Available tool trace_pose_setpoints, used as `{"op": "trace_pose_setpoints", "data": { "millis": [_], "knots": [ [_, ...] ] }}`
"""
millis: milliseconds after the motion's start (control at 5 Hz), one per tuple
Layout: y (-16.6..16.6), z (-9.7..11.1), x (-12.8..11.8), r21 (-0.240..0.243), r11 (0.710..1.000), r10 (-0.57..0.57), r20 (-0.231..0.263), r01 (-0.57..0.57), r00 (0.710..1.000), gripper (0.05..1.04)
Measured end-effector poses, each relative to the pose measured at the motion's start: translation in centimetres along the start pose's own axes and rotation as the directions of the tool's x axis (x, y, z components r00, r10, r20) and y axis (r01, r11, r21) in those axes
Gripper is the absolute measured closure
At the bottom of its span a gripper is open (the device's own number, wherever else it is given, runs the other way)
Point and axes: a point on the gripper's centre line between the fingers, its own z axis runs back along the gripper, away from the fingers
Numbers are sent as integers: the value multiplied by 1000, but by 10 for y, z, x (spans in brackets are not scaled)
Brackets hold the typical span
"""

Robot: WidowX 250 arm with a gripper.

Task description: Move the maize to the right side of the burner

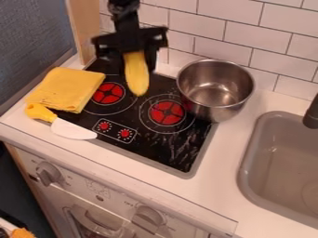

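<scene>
1. One piece of maize matters to us, and we see its upper end between the fingers of the black gripper, which we judge to be closed on it.

2. From the gripper, the maize lies directly below, over the black stove top. We read its long axis as close to upright in the camera view, the free tip pointing down and leaning slightly to the right. We cannot tell how high that tip hangs.

3. The nearer red burner lies down and to the right of that tip, toward us; the other red burner lies to its left. If we take the nearer one as the target, our carry should run rightward and toward the camera, past its ring.

4. Just beyond that burner, the metal pot stands at the back right, apart from the maize. We would keep the hanging end in front of it, since a straight rightward sweep could knock the pot.

5. Held by one end, the maize may tip or roll at release, so we would lower it before letting go.
</scene>
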Motion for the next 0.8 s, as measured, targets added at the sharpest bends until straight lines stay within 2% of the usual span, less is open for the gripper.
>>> {"op": "trace_pose_setpoints", "data": {
  "millis": [200, 400, 800],
  "knots": [
    [-12, -12, -22, -18, 999, 34, 10, -33, 999, 429],
    [-26, -31, -33, -40, 997, 61, 47, -59, 997, 429],
    [-45, -67, -41, -78, 994, 84, 107, -76, 991, 429]
  ]
}}
